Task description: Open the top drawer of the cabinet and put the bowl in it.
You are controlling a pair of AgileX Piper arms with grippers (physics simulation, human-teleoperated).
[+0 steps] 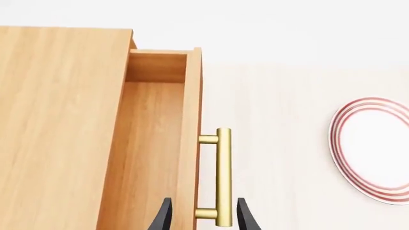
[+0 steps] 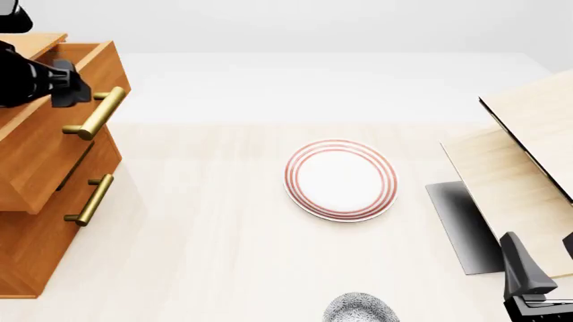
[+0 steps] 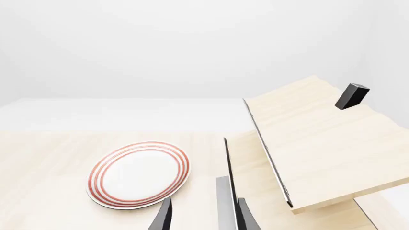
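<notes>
The cabinet (image 2: 27, 255) stands at the table's left edge. Its top drawer (image 2: 54, 147) is pulled part way out, and the left wrist view shows its bare inside (image 1: 150, 143). My left gripper (image 2: 74, 86) is open, its fingers (image 1: 246, 215) either side of the brass handle (image 1: 222, 177) and not clamped on it. The bowl (image 2: 361, 310), speckled blue-grey, sits at the table's front edge, cut off by the frame. My right gripper (image 2: 544, 261) is open and empty at the front right, well to the right of the bowl.
A white plate with red rings (image 2: 340, 179) lies mid-table; it also shows in the right wrist view (image 3: 139, 173). Pale wooden boards (image 2: 528, 154) lean at the right over a dark grey patch (image 2: 461, 221). The lower drawer's handle (image 2: 90, 199) sticks out below.
</notes>
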